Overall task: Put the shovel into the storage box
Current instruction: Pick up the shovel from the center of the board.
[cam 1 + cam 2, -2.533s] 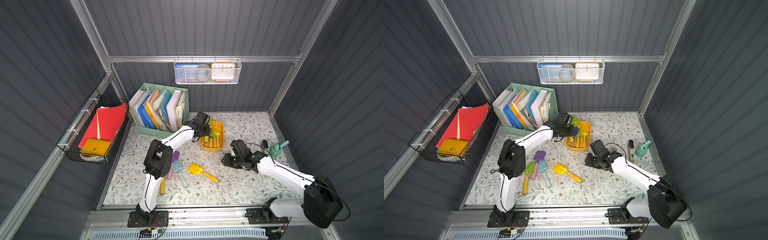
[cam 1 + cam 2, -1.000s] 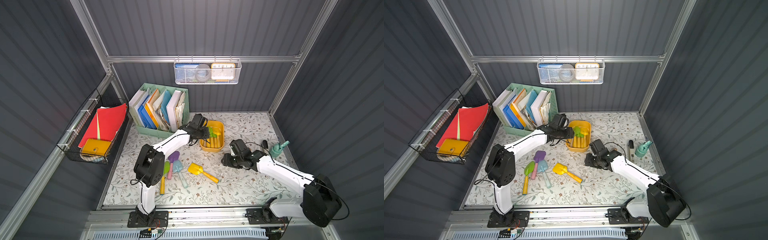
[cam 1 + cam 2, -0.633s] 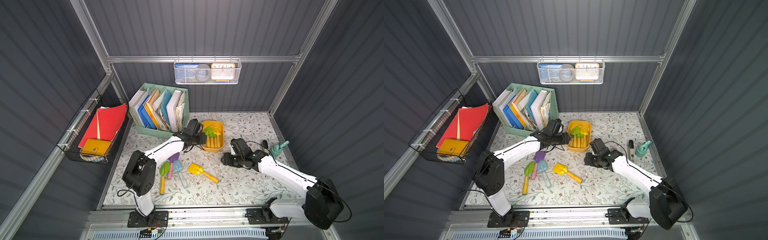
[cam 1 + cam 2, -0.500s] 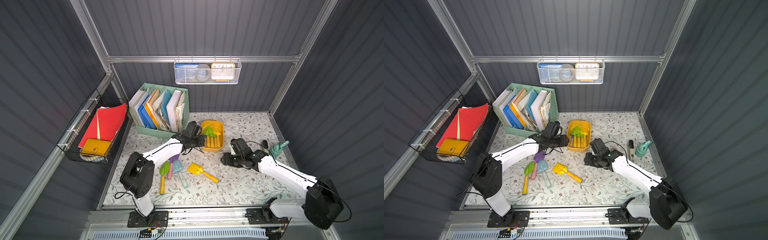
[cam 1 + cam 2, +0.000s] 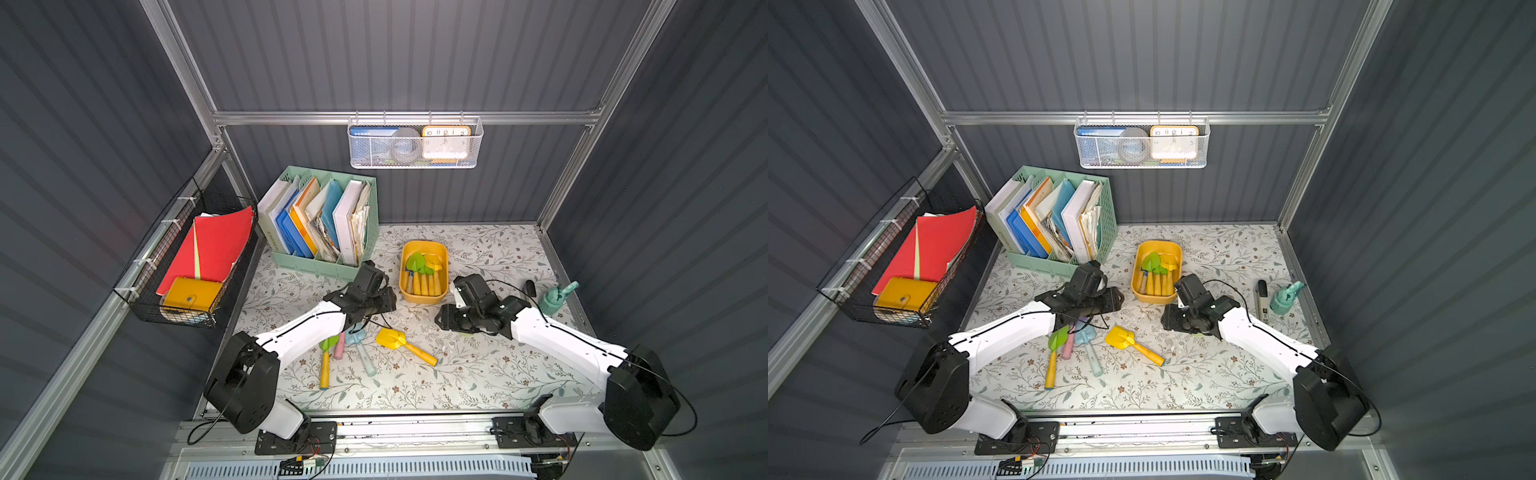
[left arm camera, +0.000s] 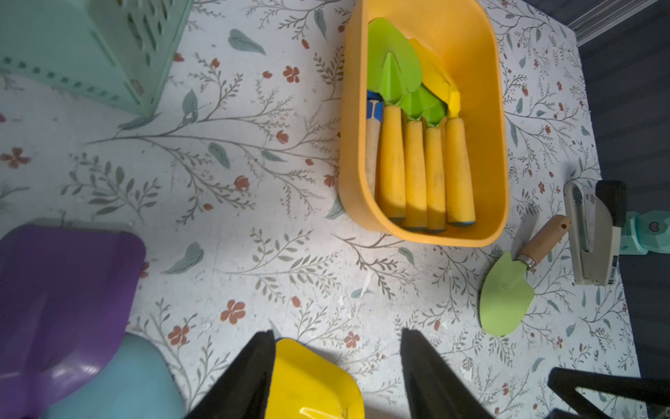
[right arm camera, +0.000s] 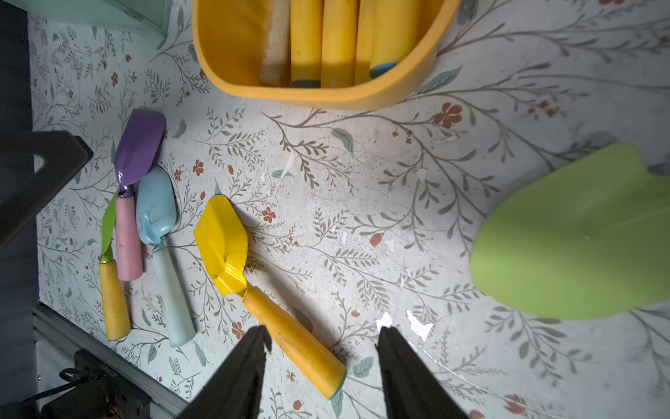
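Storage box [image 5: 424,297], shovels [image 5: 422,282] packed against one wall, open room beside

left pincer [image 6: 337,335] withdrawn, clear of storage box [image 5: 423,297]

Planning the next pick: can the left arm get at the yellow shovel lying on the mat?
Probably yes: the left fingers stand open close over the yellow shovel, nothing lies on it, and the blue shovel lies apart.

I see a shallow yellow-orange plastic storage box [image 5: 423,296] upright on the floral mat [image 5: 478,374], five toy shovels [image 6: 413,163] side by side inside, blades at the far end, a yellow-bladed, orange-handled plastic shovel [image 5: 407,347] flat on the mat, outside it
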Robot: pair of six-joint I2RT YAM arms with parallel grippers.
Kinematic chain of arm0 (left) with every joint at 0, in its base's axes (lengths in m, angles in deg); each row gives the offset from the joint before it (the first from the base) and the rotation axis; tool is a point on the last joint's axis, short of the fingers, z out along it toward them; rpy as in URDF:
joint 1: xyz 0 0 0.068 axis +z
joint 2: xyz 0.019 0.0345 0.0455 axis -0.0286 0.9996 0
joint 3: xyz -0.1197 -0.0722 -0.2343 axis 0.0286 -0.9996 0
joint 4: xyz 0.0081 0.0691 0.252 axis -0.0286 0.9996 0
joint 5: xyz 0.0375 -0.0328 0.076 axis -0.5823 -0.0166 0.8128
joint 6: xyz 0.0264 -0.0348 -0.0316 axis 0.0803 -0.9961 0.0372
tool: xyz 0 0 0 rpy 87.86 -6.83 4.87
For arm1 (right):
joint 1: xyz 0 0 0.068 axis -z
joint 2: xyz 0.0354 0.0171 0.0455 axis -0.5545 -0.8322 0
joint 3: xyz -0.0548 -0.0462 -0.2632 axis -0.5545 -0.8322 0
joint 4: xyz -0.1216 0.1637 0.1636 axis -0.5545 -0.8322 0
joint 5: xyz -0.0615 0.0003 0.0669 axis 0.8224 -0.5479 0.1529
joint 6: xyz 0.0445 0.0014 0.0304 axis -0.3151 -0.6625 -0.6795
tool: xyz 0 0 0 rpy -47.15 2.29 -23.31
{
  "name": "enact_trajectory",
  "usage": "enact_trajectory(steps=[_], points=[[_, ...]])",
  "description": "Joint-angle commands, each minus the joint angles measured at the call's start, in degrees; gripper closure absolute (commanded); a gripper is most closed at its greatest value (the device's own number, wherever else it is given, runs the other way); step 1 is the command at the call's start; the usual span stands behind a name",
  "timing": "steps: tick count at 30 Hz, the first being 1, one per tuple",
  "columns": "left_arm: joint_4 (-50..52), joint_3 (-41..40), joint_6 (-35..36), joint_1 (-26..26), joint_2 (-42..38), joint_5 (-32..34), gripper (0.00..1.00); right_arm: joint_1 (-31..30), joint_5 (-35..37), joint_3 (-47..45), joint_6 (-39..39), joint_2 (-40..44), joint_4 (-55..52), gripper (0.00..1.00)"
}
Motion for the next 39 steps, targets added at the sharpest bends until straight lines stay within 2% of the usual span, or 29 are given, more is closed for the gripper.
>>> enact_trajectory(steps=[1,13,23,39], points=[[-0.75,-2.88,-3.27,-0.11,-3.48,2.26,0.39,-2.01,-1.13,1.83,1.04,-2.1,0.66,0.45],[0.1,-10.09,-7.97,-0.09,-10.32,4.43,0.36,-6.86,-1.42,4.84,3.01,-7.11,1.28,0.44],[-0.76,-10.38,-8.77,-0.12,-9.42,3.95,0.36,-10.45,-1.45,5.47,4.07,-10.16,1.46,0.44],[-1.66,-11.43,-9.4,-0.12,-8.21,2.79,0.36,-12.69,1.58,6.52,6.47,-12.84,-0.65,0.44]])
